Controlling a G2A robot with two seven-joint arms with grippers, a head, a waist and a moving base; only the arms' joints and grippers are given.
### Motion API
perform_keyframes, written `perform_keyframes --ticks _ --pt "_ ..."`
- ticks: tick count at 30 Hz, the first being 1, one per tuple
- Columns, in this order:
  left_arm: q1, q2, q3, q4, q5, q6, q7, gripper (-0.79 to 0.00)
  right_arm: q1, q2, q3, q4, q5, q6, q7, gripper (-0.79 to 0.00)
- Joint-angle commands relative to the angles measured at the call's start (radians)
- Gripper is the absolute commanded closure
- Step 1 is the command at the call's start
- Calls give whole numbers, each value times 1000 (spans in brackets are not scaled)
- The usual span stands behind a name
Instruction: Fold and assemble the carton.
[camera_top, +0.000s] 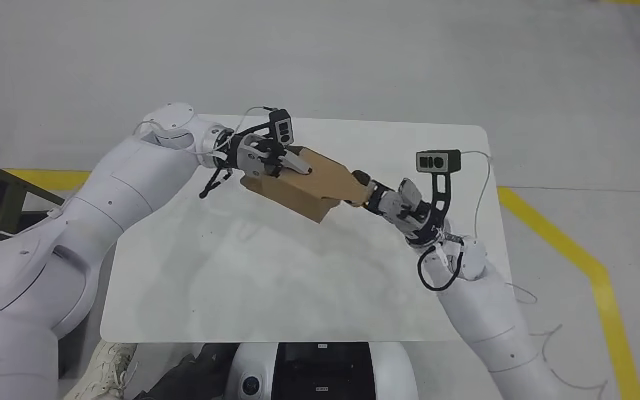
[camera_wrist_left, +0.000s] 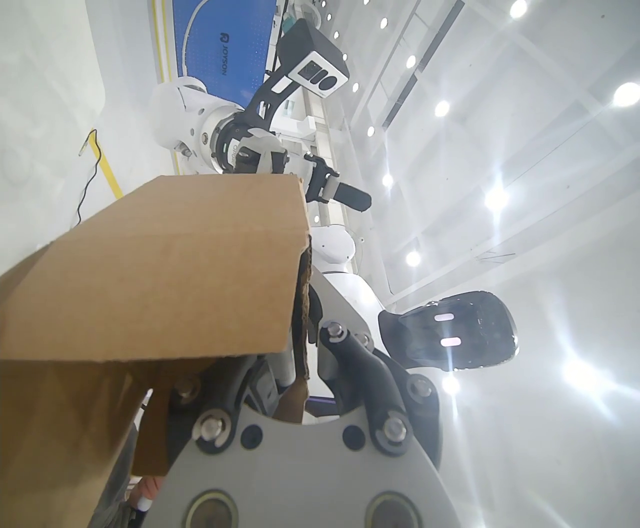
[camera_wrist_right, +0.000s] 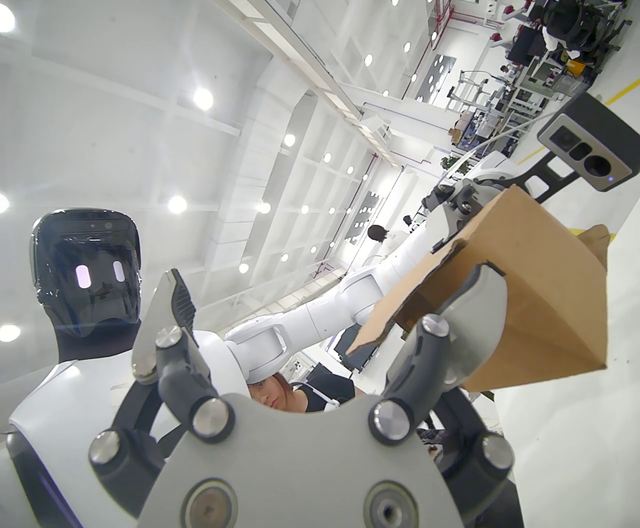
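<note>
A brown cardboard carton (camera_top: 315, 185) is held above the white table (camera_top: 250, 280), between my two arms. My left gripper (camera_top: 283, 163) is at its left end, shut on the carton wall; in the left wrist view the carton (camera_wrist_left: 165, 270) covers one finger of that gripper (camera_wrist_left: 295, 345). My right gripper (camera_top: 372, 195) is at the carton's right end and stands open. In the right wrist view one of its fingers (camera_wrist_right: 477, 300) lies against the carton (camera_wrist_right: 540, 290) by a torn flap, and the other is far off to the side. The left gripper also shows beyond the carton's far edge.
The table's near half (camera_top: 300, 300) is bare. Grey floor with a yellow line (camera_top: 560, 240) runs past the table's right side, and a dark object (camera_top: 15, 195) sits at the left edge.
</note>
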Motion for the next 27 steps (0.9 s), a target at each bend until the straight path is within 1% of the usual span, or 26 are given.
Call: perform_keyframes --ticks 1,5,13,19,27 --pt "0 0 0 -4 1 -4 0 0 4 -2 -6 1 -4 9 -7 -785" --pt "-1 -1 -2 -1 6 -23 0 0 17 -9 -33 6 -20 20 -21 -785" --pt "0 -4 -8 4 8 -37 0 0 42 -24 -78 26 -76 5 -74 -785" --pt "4 -2 -15 19 5 -38 0 0 16 -19 -42 12 -69 -17 -72 -785" --pt "8 2 -28 32 2 -43 0 0 -37 -3 33 -27 -24 17 -29 -785"
